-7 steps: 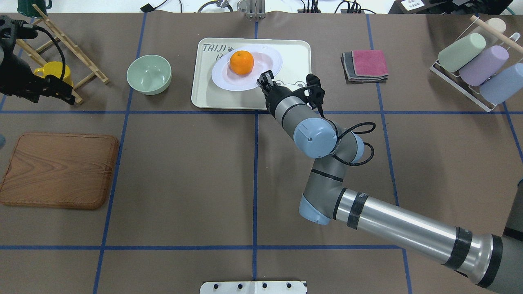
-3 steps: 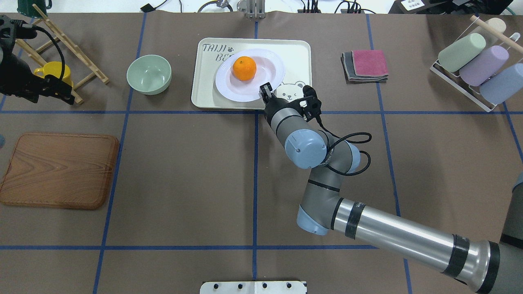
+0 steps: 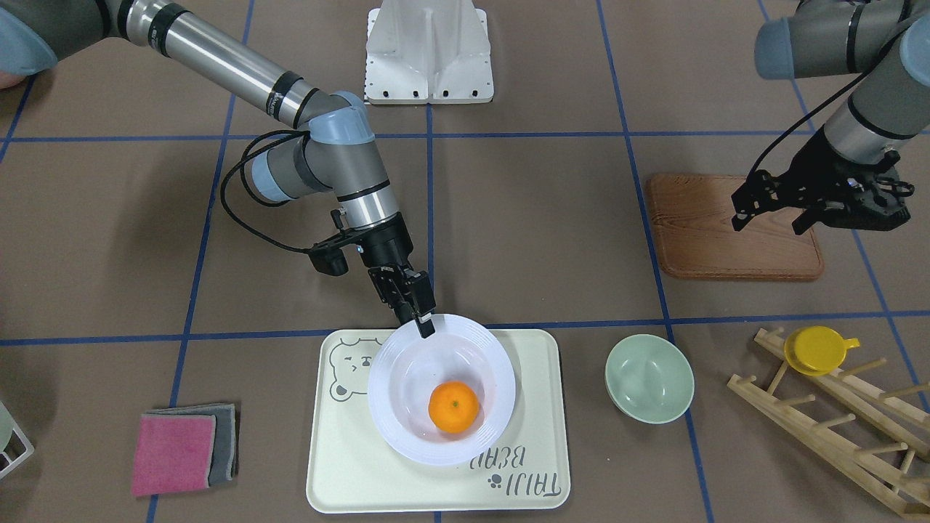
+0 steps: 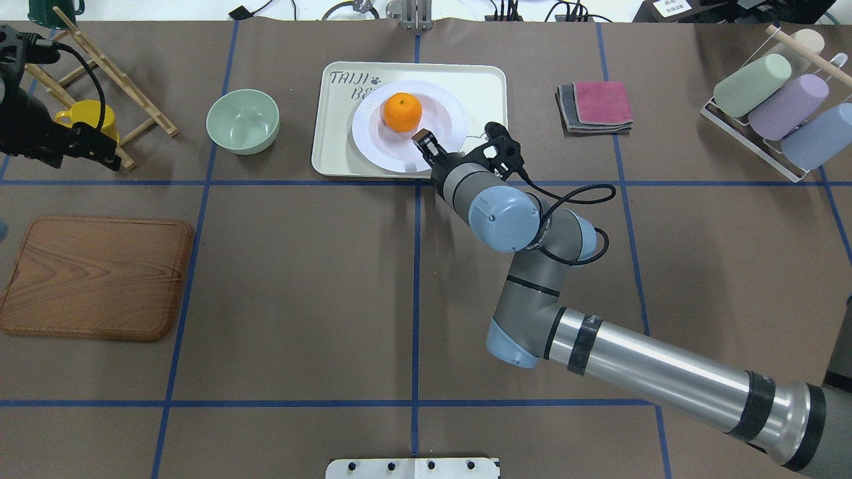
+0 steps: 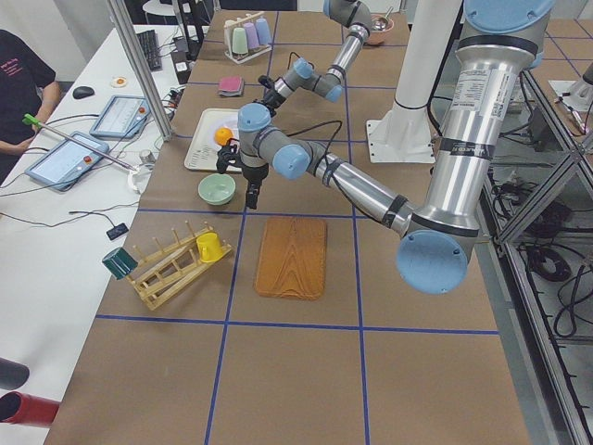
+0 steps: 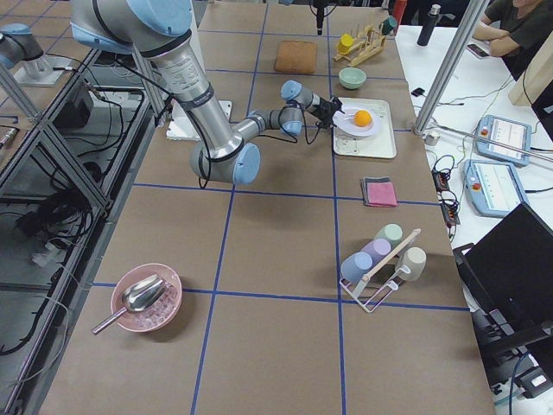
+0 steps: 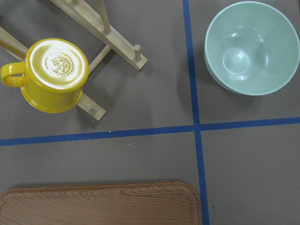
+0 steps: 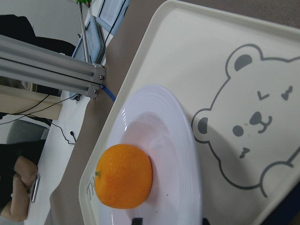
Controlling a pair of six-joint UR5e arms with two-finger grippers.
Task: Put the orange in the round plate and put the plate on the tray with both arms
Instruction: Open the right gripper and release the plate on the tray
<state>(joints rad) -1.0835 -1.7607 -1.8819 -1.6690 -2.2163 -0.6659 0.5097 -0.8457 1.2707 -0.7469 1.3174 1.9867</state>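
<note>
The orange (image 4: 402, 112) lies in the round white plate (image 4: 439, 130), which is over the cream bear-print tray (image 4: 482, 100). My right gripper (image 4: 424, 143) is opening at the plate's rim on the robot's side. In the front view that rim (image 3: 407, 330) overhangs the tray's edge (image 3: 341, 335), and my right gripper (image 3: 421, 323) is letting it go. The right wrist view shows the orange (image 8: 124, 183) in the plate (image 8: 168, 140), with a fingertip on either side of the rim at the bottom. My left gripper (image 3: 770, 218) hangs open and holds nothing, far off over the wooden board's corner.
A green bowl (image 4: 243, 121) stands left of the tray. A wooden rack with a yellow mug (image 4: 86, 120) is at the far left, and a wooden board (image 4: 96, 276) lies in front of it. Folded cloths (image 4: 596, 106) and a cup rack (image 4: 775, 106) are at the right.
My right gripper has drawn the plate with the orange slightly toward the robot over the tray, and the plate now sits flatter. The left arm has not moved.
</note>
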